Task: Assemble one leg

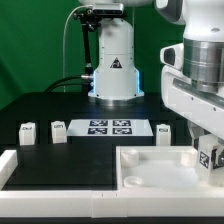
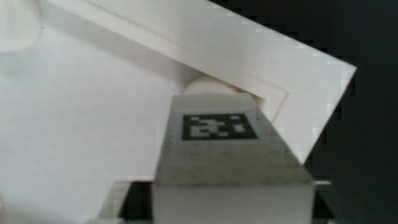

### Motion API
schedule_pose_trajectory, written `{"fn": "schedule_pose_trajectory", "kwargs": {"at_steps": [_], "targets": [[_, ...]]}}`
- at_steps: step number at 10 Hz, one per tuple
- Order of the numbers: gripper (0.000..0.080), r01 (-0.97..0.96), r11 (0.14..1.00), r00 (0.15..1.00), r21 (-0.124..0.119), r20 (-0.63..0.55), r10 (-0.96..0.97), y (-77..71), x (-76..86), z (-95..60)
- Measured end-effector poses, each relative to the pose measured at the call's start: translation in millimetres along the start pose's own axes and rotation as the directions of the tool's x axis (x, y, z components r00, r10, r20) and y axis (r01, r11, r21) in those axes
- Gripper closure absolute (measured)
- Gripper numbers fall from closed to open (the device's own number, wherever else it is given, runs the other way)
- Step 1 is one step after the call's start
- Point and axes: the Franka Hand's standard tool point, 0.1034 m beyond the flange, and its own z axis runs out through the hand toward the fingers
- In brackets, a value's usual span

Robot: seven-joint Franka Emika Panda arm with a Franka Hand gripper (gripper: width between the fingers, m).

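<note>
My gripper (image 1: 203, 140) is at the exterior view's right, shut on a leg (image 1: 210, 157), a stubby white post with a black-and-white tag. It holds the leg over the right corner of the large flat white panel (image 1: 150, 165), and I cannot tell whether they touch. In the wrist view the leg (image 2: 222, 150) fills the space between the jaws of my gripper (image 2: 222, 205), tag up, with its far end at a corner of the panel (image 2: 107, 100). Three more legs stand on the black table: two on the left (image 1: 27, 133) (image 1: 57, 131) and one right of centre (image 1: 163, 130).
The marker board (image 1: 108, 127) lies flat in the middle of the table. The robot base (image 1: 113, 65) stands behind it. A white raised rail (image 1: 25, 165) runs along the front left, beside the panel.
</note>
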Motion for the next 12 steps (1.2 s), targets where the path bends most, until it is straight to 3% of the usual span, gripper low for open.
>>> {"fn": "schedule_pose_trajectory", "kwargs": {"at_steps": [1, 2, 3, 4, 5, 9, 12], "targets": [[0.0508, -0.006, 1.0, 1.0, 0.0, 0.0, 0.006, -0.1, -0.2, 0.0], [0.0435, -0.001, 1.0, 1.0, 0.002, 0.006, 0.001, -0.6, -2.2, 0.4], [0.0435, 0.047, 0.999, 0.999, 0.008, 0.005, -0.047, -1.2, -2.8, 0.8], [0.0252, 0.077, 0.997, 0.997, 0.013, 0.004, -0.077, -1.2, -4.8, 2.3], [0.0182, 0.134, 0.991, 0.991, 0.014, 0.004, -0.134, -1.4, -6.6, 2.2], [0.0151, 0.583, 0.813, 0.813, 0.016, -0.001, -0.583, -2.2, -12.1, 1.8], [0.015, 0.83, 0.557, 0.558, 0.014, -0.007, -0.83, -2.0, -9.4, 1.5]]}}
